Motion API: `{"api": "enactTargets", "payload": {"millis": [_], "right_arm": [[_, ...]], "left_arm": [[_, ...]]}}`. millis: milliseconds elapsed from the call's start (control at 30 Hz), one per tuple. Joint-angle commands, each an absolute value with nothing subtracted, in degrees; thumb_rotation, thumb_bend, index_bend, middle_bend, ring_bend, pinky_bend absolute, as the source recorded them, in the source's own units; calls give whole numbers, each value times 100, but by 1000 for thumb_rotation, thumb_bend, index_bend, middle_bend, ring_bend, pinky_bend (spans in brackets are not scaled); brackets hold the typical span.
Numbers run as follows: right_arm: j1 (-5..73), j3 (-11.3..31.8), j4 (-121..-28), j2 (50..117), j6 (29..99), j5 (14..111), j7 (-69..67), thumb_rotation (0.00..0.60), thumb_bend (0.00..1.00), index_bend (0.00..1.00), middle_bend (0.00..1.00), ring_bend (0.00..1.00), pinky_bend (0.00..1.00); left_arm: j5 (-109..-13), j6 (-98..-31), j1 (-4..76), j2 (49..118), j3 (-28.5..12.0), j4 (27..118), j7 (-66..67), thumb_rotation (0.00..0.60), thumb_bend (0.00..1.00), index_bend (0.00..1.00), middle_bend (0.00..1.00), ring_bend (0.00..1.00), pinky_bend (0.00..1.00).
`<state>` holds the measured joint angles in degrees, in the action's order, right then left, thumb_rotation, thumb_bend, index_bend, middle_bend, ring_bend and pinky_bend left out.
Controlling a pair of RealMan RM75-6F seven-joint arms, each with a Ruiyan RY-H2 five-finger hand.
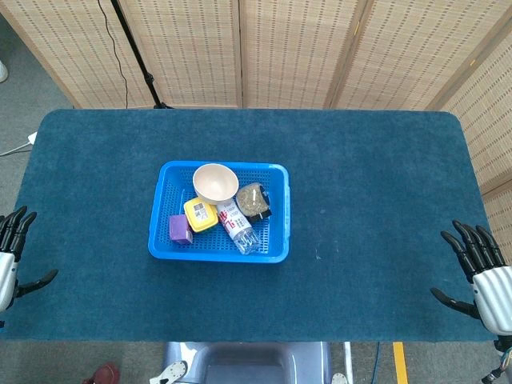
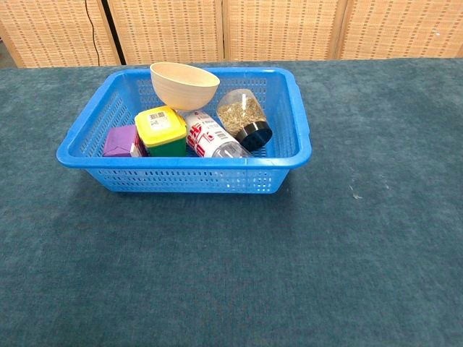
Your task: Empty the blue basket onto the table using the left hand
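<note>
Head view: I am looking down on the blue basket point(image 1: 218, 212), which is sitting a little left of the middle of the table point(image 1: 376, 184), well apart from both of my hands.
Basket load: it is holding a cream bowl point(image 1: 215, 182), a yellow-lidded container point(image 1: 200, 214), a purple box point(image 1: 180, 229), a clear bottle with a red and white label point(image 1: 238, 227) and a jar with a black cap point(image 1: 254, 201), all crowding together, so nothing is out on the table yet.
How they are lying: in the chest view the bowl point(image 2: 184, 84) is tilting against the far wall, and the bottle point(image 2: 213, 137) and jar point(image 2: 244, 116) are lying on their sides, leaning on each other, likely just as they were dropped in.
Left hand: my left hand point(image 1: 11, 254) is waiting at the near left edge, fingers spread apart, holding and touching nothing; part of it is cut off by the frame, so I am judging only from what shows.
Right hand: my right hand point(image 1: 482, 276) is idling at the near right edge, fingers apart and empty.
Step in hand: I am judging the reach toward the basket has not yet begun.
</note>
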<state>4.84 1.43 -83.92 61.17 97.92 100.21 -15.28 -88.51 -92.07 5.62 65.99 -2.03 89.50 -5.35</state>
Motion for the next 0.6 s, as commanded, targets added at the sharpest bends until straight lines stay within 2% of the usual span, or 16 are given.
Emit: {"api": "enactTargets", "payload": {"millis": [33, 467, 600], "right_arm": [[478, 139, -8399, 6109, 9802, 10026, -1526, 600, 0, 72, 0, 0, 0], [484, 116, -8445, 6080, 9688, 9968, -1452, 600, 0, 72, 0, 0, 0], [490, 130, -8453, 6080, 9649, 9919, -1416, 600, 0, 72, 0, 0, 0]], "left_arm": [[-8866, -9200, 555, 6595, -200, 8951, -528, 600, 101, 0, 0, 0, 10], [-8900, -9145, 574, 6545, -240, 9051, -449, 600, 100, 0, 0, 0, 11], [-9171, -9018, 810, 6468, -311, 9118, -434, 600, 100, 0, 0, 0, 11]]}}
